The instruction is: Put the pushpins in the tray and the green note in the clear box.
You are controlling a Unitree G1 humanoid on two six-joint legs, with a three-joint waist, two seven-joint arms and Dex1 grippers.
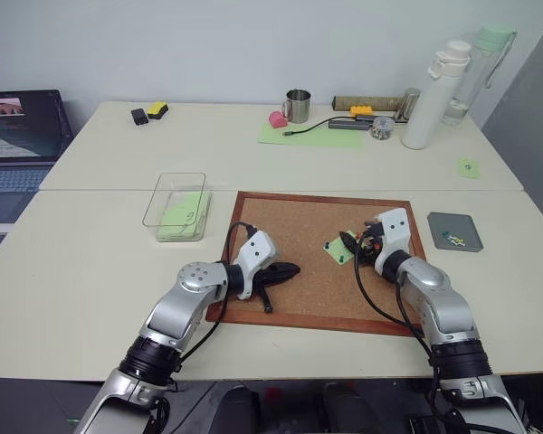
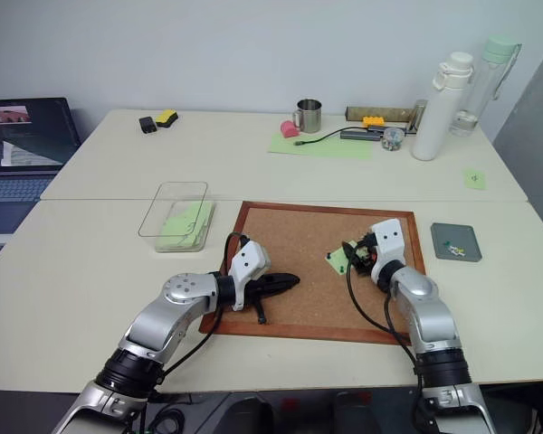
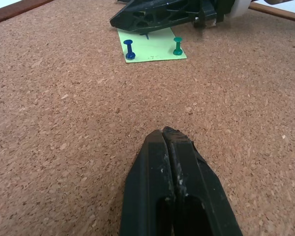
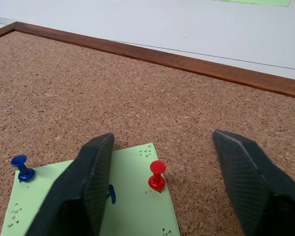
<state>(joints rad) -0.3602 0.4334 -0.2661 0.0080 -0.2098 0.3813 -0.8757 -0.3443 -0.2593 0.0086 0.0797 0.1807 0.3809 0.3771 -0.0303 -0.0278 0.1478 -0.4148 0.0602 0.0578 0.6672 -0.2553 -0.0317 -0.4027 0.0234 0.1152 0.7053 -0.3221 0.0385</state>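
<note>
The green note (image 4: 128, 196) lies flat on the corkboard (image 1: 299, 235), pinned by upright pushpins: red (image 4: 157, 175), blue (image 4: 22, 167), green (image 3: 177, 46). The right tool (image 4: 162, 191) straddles the red one, fingers apart. The left tool (image 3: 169, 142), pressed together and empty, points toward the note. The tray (image 1: 454, 231) and the clear box (image 1: 176, 204) sit on the tabletop (image 1: 90, 262) at opposite sides of the board.

Green note (image 4: 132, 206) (near edge cropped)

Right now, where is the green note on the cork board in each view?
Left eye view: green note on the cork board's right half, at the right gripper.
Right eye view: same spot.
Left wrist view: under the right gripper, with a blue pin and a green pin.
Right wrist view: under the open fingers, with a red pin.
Shared landmark: the cork board.
</note>
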